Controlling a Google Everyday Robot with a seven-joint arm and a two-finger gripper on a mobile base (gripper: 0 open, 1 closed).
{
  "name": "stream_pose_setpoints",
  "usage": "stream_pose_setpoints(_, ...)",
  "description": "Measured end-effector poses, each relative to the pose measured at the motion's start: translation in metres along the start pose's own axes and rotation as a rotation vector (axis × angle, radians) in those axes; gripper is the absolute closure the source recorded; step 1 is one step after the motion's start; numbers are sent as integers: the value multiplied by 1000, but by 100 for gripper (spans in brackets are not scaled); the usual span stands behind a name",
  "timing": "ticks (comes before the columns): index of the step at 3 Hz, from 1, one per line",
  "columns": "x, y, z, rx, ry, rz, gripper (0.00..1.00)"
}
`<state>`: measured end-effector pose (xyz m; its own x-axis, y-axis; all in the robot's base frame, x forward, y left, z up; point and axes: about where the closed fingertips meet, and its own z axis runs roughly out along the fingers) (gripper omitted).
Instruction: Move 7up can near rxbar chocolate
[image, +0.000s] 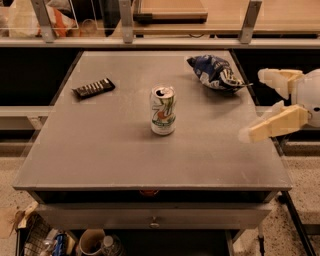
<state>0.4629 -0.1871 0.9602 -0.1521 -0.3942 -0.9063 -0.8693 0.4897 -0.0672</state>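
The 7up can stands upright near the middle of the grey table; it is white with green and red-orange marks and a silver top. The rxbar chocolate, a flat dark bar with pale print, lies at the table's far left. My gripper is at the right edge of the table, well to the right of the can. Its two pale fingers are spread apart and hold nothing.
A blue-and-white chip bag lies at the table's far right, just left of the gripper. A shelf rail with metal posts runs behind the table. Clutter sits on the floor under the table's front.
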Motion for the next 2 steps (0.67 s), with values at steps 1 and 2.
stream_pose_setpoints(1,-13,10,24,-54,-17,-45,0)
stream_pose_setpoints(2,-22,19,54,-73,-46,-53,0)
